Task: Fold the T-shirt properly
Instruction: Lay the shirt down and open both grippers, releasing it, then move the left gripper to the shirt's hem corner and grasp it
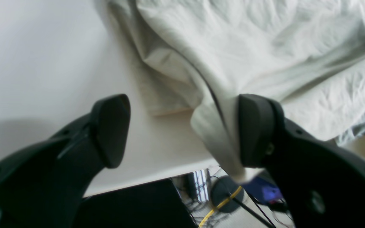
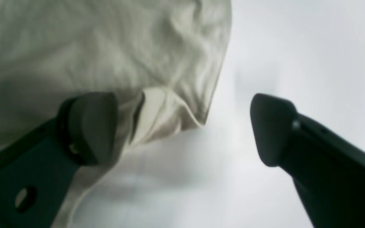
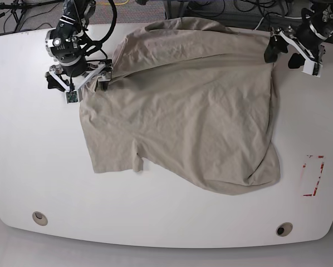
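Note:
The beige T-shirt (image 3: 200, 111) lies spread and wrinkled on the white table (image 3: 155, 222), its lower part folded over unevenly. My left gripper (image 3: 282, 55) is open at the shirt's far right corner. In the left wrist view (image 1: 182, 131) a fold of the shirt (image 1: 249, 47) hangs against the inner face of one finger (image 1: 255, 129) at the table's edge. My right gripper (image 3: 77, 83) is open at the shirt's far left corner. In the right wrist view (image 2: 182, 126) the shirt's edge (image 2: 74, 47) lies between the jaws, beside one finger (image 2: 90, 126).
A red marked rectangle (image 3: 313, 175) is on the table at the right. Two round holes (image 3: 39, 217) (image 3: 284, 228) sit near the front edge. Cables lie beyond the far edge (image 3: 233, 8). The table's edge (image 1: 154, 174) runs just below my left gripper.

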